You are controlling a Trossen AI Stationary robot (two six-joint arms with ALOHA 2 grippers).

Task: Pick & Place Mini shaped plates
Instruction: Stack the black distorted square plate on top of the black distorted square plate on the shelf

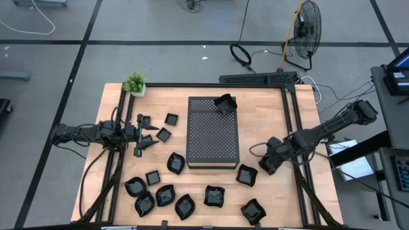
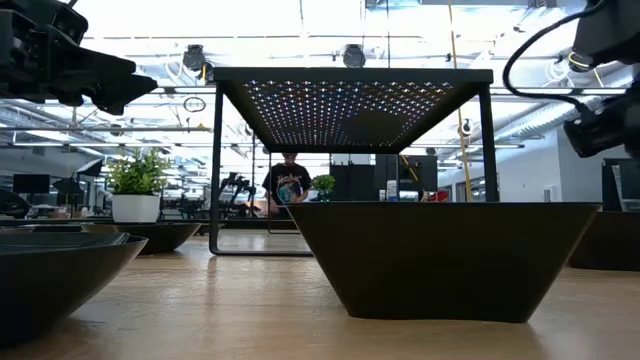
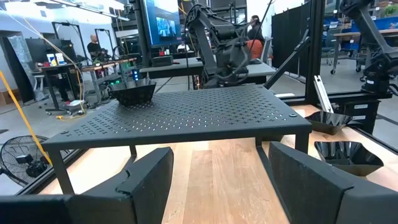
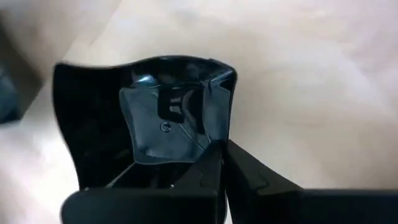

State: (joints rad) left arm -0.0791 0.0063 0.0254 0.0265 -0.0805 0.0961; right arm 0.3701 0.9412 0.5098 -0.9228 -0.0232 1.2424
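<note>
Several glossy black mini shaped plates [image 1: 165, 195] lie along the near part of the wooden table; a few more [image 1: 171, 119] lie at the left. One plate [image 1: 225, 103] rests on the far end of the perforated box [image 1: 213, 137]. My right gripper [image 1: 262, 167], pointing steeply down at the right of the table, is shut on a plate [image 1: 246, 175]. My left gripper [image 1: 152, 133] waits open and level at the left, facing the box. My right gripper pinches the plate's side wall at its rim [image 4: 214, 140], one finger [image 4: 186, 180] inside the dish and the other [image 4: 261, 180] outside. The fingers come from above, slanting down. Whether the plate is clear of the table I cannot tell.
The perforated box stands on legs in the table's middle, with open space under it [image 2: 350, 215]. A potted plant [image 1: 134, 83] stands at the far left corner. A dark frame [image 1: 291, 128] runs along the table's edges. Bare wood shows between the box and the right edge [image 1: 262, 121].
</note>
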